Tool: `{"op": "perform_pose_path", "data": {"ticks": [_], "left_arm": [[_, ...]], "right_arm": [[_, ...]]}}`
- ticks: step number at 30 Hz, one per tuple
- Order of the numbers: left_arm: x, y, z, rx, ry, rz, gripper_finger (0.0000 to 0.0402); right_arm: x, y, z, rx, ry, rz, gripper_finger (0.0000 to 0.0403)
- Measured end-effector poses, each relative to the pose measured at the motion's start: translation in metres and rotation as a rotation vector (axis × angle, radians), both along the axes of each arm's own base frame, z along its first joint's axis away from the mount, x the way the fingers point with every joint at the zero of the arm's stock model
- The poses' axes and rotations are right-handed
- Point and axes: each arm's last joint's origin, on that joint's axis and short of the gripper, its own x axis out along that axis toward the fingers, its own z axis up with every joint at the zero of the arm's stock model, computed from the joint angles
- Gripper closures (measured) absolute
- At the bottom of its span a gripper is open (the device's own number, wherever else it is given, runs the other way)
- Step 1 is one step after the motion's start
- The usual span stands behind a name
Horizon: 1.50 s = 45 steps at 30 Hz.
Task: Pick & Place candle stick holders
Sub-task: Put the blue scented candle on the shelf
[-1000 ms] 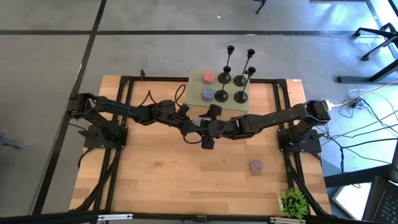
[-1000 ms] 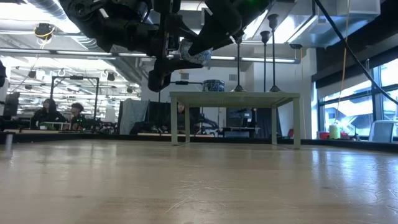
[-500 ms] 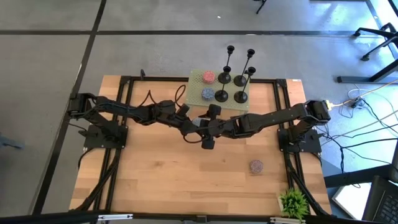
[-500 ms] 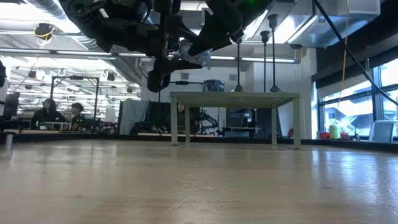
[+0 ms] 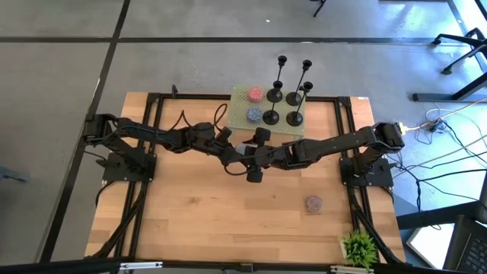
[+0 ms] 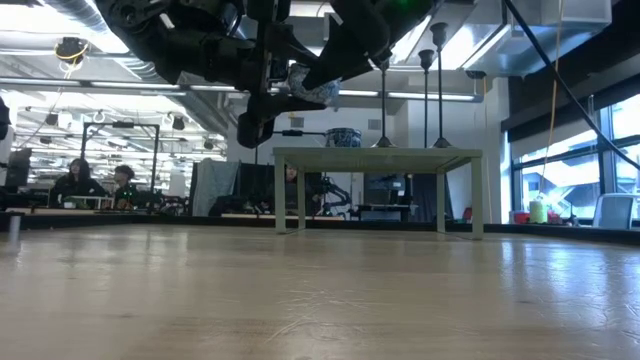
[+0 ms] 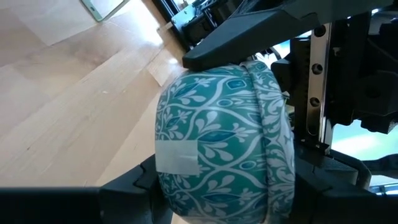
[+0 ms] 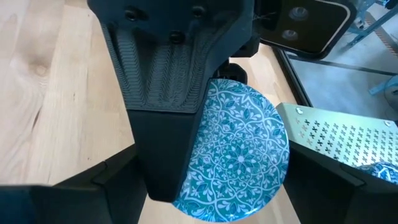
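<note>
Both of your pincers meet high over the middle of the light wooden table (image 5: 190, 213). They share one thing, a round flat teal tin with a white leaf pattern (image 7: 224, 143). It is not one of the things you need to move.

Your left gripper (image 7: 217, 193) is closed on the tin's two flat faces. Your right gripper (image 8: 205, 199) stands wide around the tin's round edge, and one finger touches it. You cannot tell if that one is really squeezing.

The four black candle stick holders (image 5: 294, 118), each with a round base and a thin stem, are on the far side of the pincers, a bit to the right. They stand close together on the right part of a pale green metal stand full of holes (image 5: 242, 106), right by the table's far edge. Their stems point straight up. Your right arm looks nearer to them.

A red round candle (image 5: 255, 93) and a blue round candle (image 5: 253, 116) sit on the left part of the stand, just beside the holders, so room there is tight.

The near half of the table is mostly open. Only a small purple round thing (image 5: 313, 203) and a green plant (image 5: 359, 247) sit at the near right.
</note>
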Motion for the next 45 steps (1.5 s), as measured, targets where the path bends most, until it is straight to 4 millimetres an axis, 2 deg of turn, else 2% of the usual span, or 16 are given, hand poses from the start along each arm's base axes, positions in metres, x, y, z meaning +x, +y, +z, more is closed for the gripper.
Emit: {"op": "perform_pose_path", "data": {"ticks": [39, 43, 45], "left_arm": [[-0.0001, -0.0004, -0.0003, -0.028, 0.007, 0.002, 0.0205], [0.0005, -0.0003, 0.0013, -0.031, -0.005, 0.008, 0.0205], [0.0006, -0.0006, 0.0012, -0.033, 0.0, 0.003, 0.0205]], "right_arm": [[0.0004, 0.0016, -0.0004, 0.017, 0.017, 0.072, 0.0086], [0.0019, 0.002, 0.0019, 0.024, -0.005, 0.079, 0.0062], [0.0017, 0.0063, 0.0025, 0.084, -0.01, 0.122, 0.0045]]}}
